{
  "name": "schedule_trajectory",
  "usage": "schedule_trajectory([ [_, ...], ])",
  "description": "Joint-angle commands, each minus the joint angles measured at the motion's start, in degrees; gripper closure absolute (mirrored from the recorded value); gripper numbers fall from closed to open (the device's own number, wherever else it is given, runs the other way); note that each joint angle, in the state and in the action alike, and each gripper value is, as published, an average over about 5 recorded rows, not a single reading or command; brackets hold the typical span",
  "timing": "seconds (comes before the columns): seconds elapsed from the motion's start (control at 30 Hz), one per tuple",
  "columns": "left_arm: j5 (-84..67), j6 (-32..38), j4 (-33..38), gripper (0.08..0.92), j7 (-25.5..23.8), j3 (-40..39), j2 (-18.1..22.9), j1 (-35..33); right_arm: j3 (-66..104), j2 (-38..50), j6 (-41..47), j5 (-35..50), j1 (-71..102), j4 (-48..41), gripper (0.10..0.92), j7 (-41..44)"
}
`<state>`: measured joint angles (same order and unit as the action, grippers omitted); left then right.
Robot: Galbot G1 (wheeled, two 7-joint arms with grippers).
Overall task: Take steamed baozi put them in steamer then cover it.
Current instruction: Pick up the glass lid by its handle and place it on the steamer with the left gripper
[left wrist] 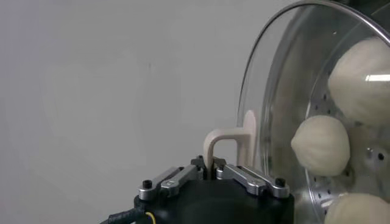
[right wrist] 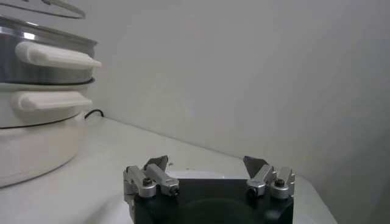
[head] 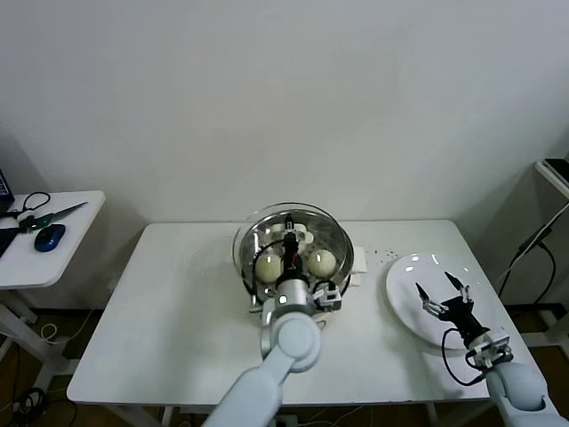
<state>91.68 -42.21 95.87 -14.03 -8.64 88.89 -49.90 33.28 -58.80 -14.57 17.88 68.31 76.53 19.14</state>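
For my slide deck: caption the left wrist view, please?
Left hand shut on the glass cover's white handle, cover over the steamer with baozi visible inside.

The left gripper holds the cover by its handle, above the steamer; baozi lie below it inside. The right gripper hovers over a plate, well right of the steamer.

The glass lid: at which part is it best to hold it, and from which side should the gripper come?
By the white handle at the centre of the lid, from the robot's side with the gripper level: the glass dome gives no grip, but the handle stands up as a thin arch. The left gripper holds it so.
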Motion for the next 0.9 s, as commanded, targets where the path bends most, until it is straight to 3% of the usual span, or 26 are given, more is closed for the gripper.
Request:
schedule_trajectory([
  [0.03,0.98,-2.29,-4.34,0.850,1.31,-0.42,2.58,0.50,-0.11,-0.21,0.07,-0.36,-0.04,0.06,0.203,0.11],
  [0.9,-0.25,-2.73,-5.71,0.850,-1.19,-2.02,1.25,2.19,0.33,-0.63,-0.01,-1.36,0.79,0.60,0.203,0.45],
])
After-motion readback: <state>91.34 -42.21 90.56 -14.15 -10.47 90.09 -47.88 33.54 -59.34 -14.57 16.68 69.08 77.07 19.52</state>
